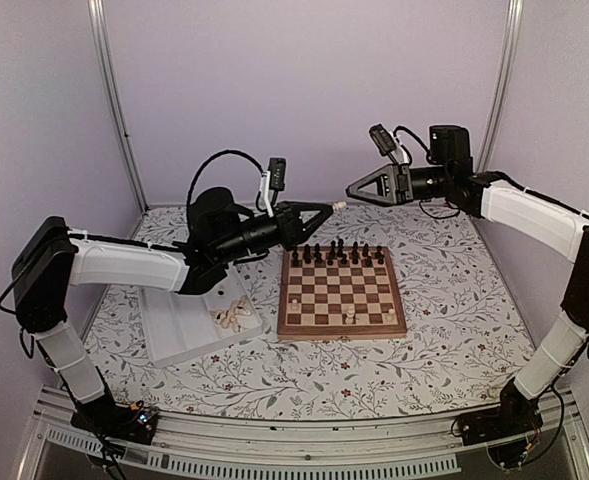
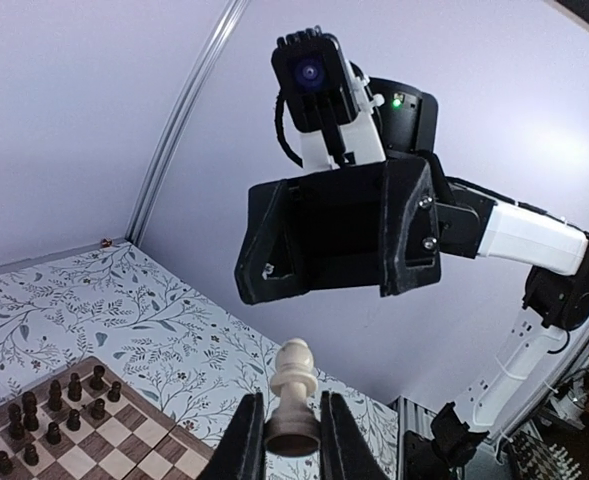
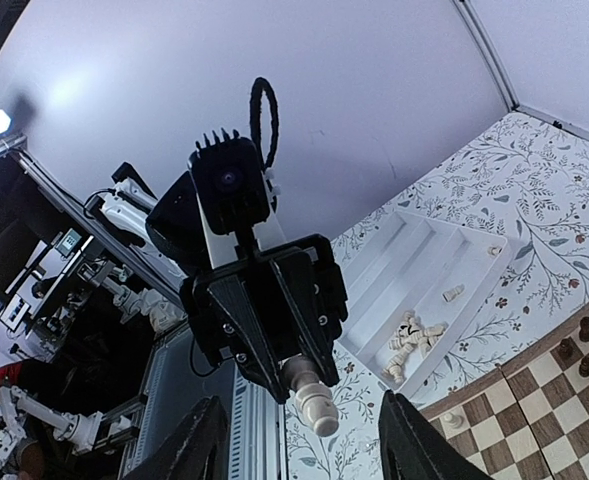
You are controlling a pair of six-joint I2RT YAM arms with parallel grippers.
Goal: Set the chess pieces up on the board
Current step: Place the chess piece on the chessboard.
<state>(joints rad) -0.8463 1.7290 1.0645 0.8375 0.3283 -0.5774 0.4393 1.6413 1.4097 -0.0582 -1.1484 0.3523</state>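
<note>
My left gripper (image 1: 330, 208) is raised above the board's far left corner and shut on a pale cream chess piece (image 2: 294, 398), held by its base with its head pointing at my right gripper (image 1: 352, 189). The right gripper is open and empty, facing the left one a short gap away; it shows in the left wrist view (image 2: 334, 240). The held piece also shows in the right wrist view (image 3: 312, 396). The board (image 1: 342, 294) carries dark pieces (image 1: 336, 252) on its far rows and three pale pieces (image 1: 350, 313) near its front. Several pale pieces (image 1: 232, 318) lie in the white tray (image 1: 189, 325).
The white compartment tray lies left of the board under the left arm. The table has a floral cloth (image 1: 454, 330). Pale walls and metal posts (image 1: 114, 100) close the back. Both arms hang over the board's far edge.
</note>
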